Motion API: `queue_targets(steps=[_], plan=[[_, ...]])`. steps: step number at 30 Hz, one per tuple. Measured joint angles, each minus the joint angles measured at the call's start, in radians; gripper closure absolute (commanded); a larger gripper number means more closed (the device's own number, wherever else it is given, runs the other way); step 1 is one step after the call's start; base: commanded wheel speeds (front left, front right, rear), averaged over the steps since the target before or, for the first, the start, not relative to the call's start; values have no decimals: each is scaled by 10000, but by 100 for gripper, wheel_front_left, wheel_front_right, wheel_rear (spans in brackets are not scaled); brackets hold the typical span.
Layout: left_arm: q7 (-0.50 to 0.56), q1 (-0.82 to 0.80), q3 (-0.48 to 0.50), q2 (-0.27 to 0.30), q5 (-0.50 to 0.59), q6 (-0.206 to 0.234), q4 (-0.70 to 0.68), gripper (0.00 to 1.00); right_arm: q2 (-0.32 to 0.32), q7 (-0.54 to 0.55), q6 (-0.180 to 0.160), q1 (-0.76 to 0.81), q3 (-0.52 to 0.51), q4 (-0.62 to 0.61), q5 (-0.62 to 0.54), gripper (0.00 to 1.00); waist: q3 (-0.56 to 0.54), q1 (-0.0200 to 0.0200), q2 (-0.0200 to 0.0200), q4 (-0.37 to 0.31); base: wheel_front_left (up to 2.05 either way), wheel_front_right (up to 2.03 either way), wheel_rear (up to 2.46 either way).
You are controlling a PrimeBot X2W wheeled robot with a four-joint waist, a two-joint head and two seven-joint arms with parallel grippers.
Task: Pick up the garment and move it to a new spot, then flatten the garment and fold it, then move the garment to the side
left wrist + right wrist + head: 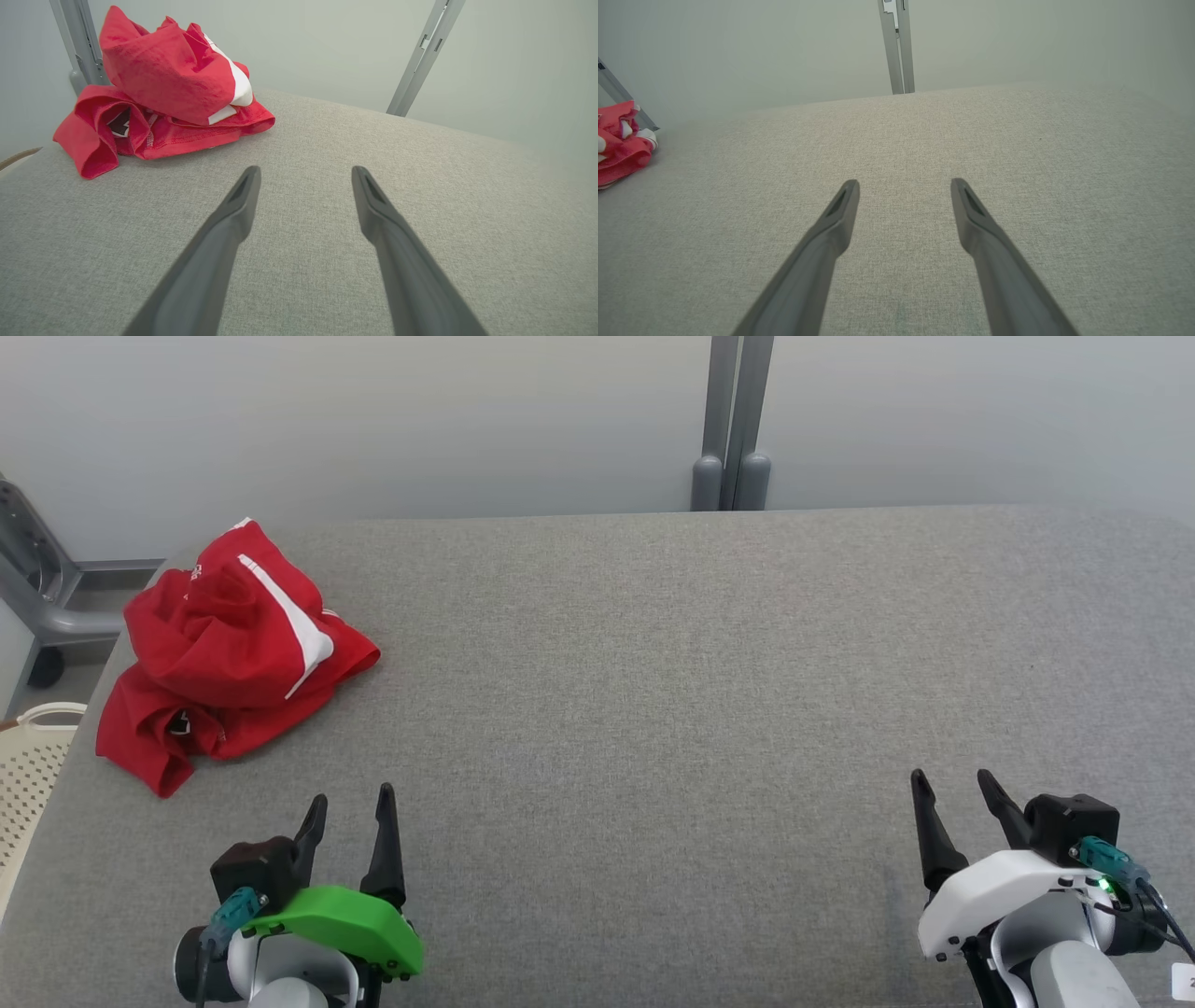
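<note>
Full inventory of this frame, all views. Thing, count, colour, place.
garment: one, red with a white stripe, crumpled in a heap at the far left of the table
table: one, grey fabric top, spans the head view
posts: two, grey metal, upright side by side behind the table's far edge
frame: one, grey metal, beyond the table's left end
basket: one, cream, perforated, partly in view beside the table's left edge
wall: one, pale, behind the table
left gripper: one, dark fingers, green cover, near left, open, empty
right gripper: one, dark fingers, white cover, near right, open, empty
</note>
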Motion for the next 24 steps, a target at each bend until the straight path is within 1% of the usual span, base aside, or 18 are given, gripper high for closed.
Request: queue_targets(steps=[4, 13, 24], plan=[[-98, -29, -107, 8, 253, -100, 102, 0, -4, -6, 0, 12, -59, 25, -416, 0, -32, 0, 0, -6, 0, 0, 0], [-249, -201, -267, 8, 725, -115, 330, 0, -12, -94, 0, 12, -90, 117, -1068, 0, -80, 0, 0, -5, 0, 0, 0], [-449, -244, -251, 38, 1191, 119, 533, 0, -23, -194, 2, -11, -63, 263, -1858, 0, -72, 0, 0, 45, 0, 0, 0]])
